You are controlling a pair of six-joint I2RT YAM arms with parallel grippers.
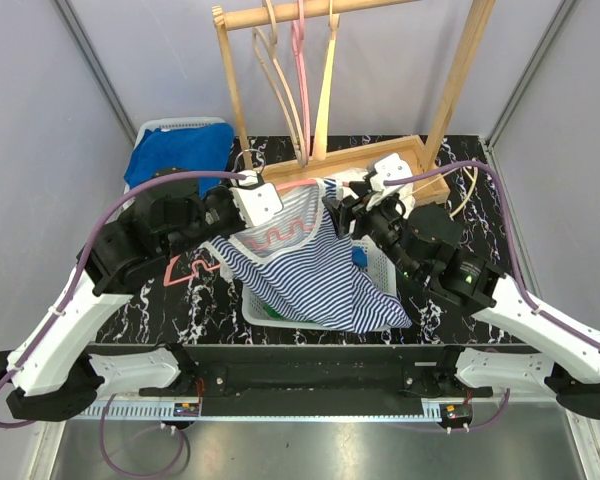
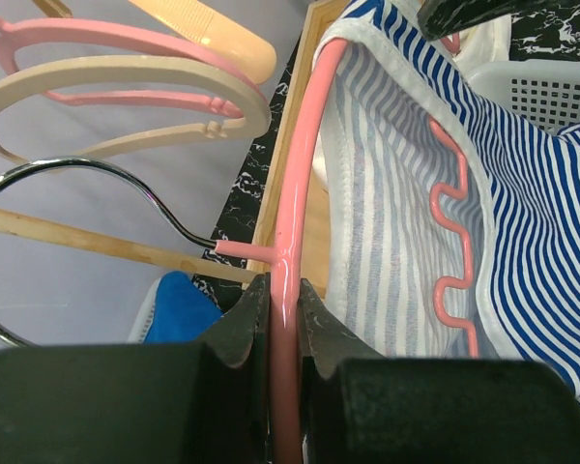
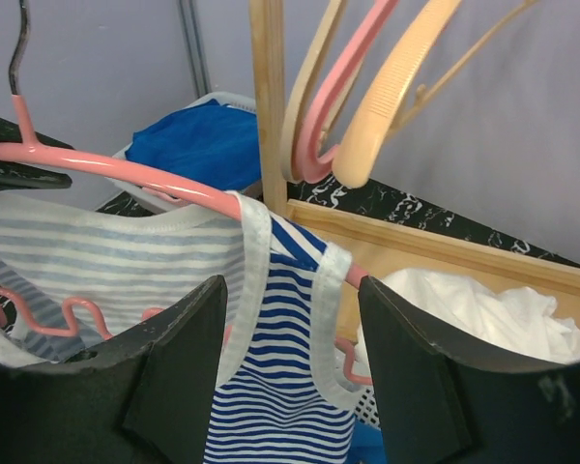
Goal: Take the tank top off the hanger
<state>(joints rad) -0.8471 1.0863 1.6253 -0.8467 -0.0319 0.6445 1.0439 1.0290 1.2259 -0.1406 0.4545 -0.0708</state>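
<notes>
The left arm (image 1: 130,250) rises from its base at the near left and reaches toward the middle, wrist turned to the right. Its left gripper (image 2: 283,300) has its fingers (image 2: 242,329) pinched tight on the bar of the pink hanger (image 2: 304,164). The right arm (image 1: 470,280) comes in from the near right, folded at the elbow with the wrist pointing left toward its partner, and the right gripper (image 3: 290,309) holds its fingers (image 3: 174,367) wide apart, clamped on nothing.

Pale grey walls (image 1: 40,120) upper left and right, with metal corner posts (image 1: 92,62). Black marbled table (image 1: 150,315) mid-frame. Wooden rack (image 1: 233,90) upper centre. Brushed-metal floor (image 1: 310,450) along bottom edge. Light even.
</notes>
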